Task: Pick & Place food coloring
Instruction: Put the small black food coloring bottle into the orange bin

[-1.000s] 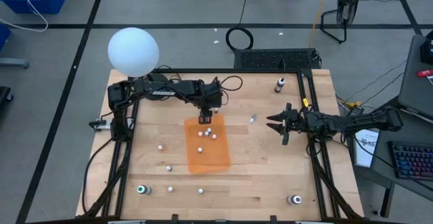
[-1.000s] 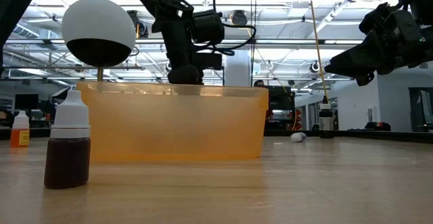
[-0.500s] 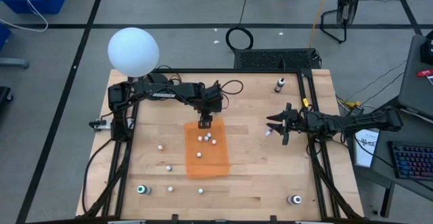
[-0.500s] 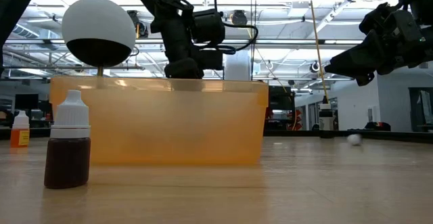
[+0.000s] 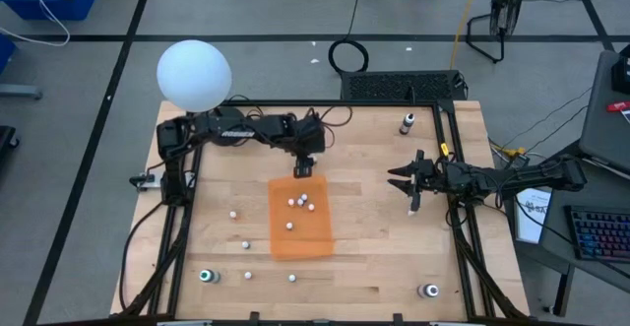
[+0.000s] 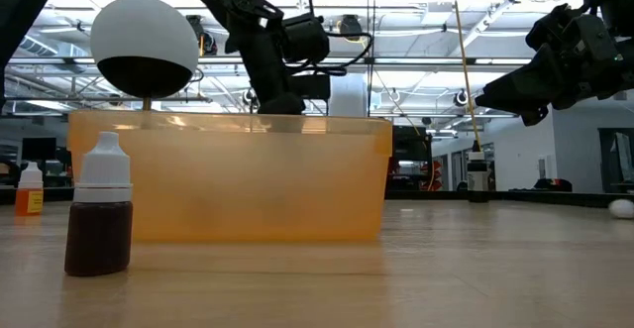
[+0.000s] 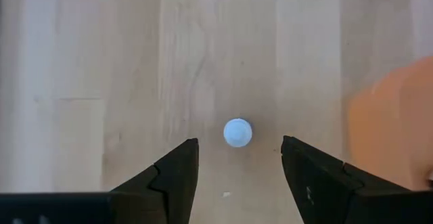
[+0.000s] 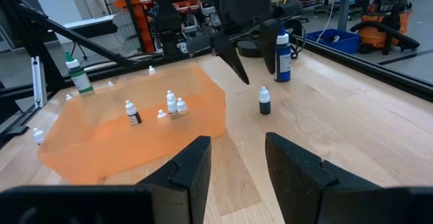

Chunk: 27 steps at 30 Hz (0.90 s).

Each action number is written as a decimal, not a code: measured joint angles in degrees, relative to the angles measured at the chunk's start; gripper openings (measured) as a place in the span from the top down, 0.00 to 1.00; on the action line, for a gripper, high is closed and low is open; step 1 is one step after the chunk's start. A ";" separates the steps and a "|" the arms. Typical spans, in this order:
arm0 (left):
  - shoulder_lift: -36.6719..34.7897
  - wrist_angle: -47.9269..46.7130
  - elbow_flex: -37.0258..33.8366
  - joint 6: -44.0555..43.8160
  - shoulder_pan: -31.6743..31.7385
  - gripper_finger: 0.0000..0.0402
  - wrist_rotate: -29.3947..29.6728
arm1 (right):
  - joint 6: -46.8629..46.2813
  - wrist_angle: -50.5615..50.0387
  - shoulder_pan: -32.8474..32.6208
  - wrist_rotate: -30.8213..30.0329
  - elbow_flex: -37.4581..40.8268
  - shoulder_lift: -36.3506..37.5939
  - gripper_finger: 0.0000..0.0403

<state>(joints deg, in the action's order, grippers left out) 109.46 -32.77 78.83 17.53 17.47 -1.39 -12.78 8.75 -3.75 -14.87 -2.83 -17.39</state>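
The left hand (image 5: 302, 168) hangs just past the far edge of the orange bin (image 5: 300, 245), its two dark fingers (image 7: 169, 176) spread apart with nothing between them; straight below the gap a small pale blue bottle top (image 7: 237, 132) stands on the bare wooden table (image 5: 374, 257), seen end on. Inside the bin a few food coloring bottles (image 5: 298, 203) sit together near its far end, tiny squat things with pale bodies and white caps, one with a dark band low on it (image 8: 133, 113). More of them are dotted over the table on the near left side (image 5: 245, 245), and one with a brownish body and white dropper cap (image 6: 100, 217) stands upright close to the low camera. A dark blue one (image 8: 264, 101) stands just beside the bin, a taller blue-and-white bottle (image 8: 282, 56) behind it. The right hand (image 5: 412, 181) waits well off to the right, raised above the table, fingers (image 8: 189, 166) parted and holding nothing.
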 joint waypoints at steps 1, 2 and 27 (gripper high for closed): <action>0.01 -0.06 0.00 -0.06 0.35 0.47 -0.98 | 0.00 0.00 0.00 0.00 0.00 0.00 0.68; 0.01 -0.09 0.00 -0.06 0.66 0.47 -1.75 | 0.00 0.00 0.00 0.01 0.00 0.00 0.68; 5.80 3.33 -0.07 2.29 0.77 0.47 0.44 | 0.00 -0.09 0.02 0.00 0.00 0.00 0.68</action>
<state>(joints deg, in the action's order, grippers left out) 115.26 -29.44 78.76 19.82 18.24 -0.95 -12.78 8.67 -3.73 -14.87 -2.83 -17.39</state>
